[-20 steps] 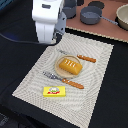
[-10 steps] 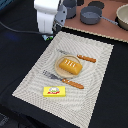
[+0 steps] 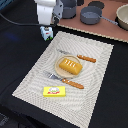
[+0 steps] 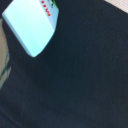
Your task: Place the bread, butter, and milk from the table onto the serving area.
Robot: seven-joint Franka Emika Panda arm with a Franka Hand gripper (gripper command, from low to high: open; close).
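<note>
The milk (image 3: 46, 34), a small white carton with green print, stands on the black table (image 3: 20, 55) just off the far corner of the striped serving area (image 3: 95, 65). My gripper (image 3: 47, 29) hangs right above it, its dark fingers apart and holding nothing. In the wrist view the milk (image 4: 31, 25) sits off to one corner, not between the fingers. The bread (image 3: 69, 65) lies on the round plate (image 3: 59, 71) on the mat. The butter (image 3: 55, 91) lies flat near the mat's near edge.
A fork (image 3: 65, 80) and a knife (image 3: 80, 57) with orange-brown handles flank the plate. A brown wooden board (image 3: 107, 27) with grey pots (image 3: 91, 15) lies behind the mat.
The arm has moved level toward the back of the table, uncovering the milk carton below it. Bread and butter have not moved.
</note>
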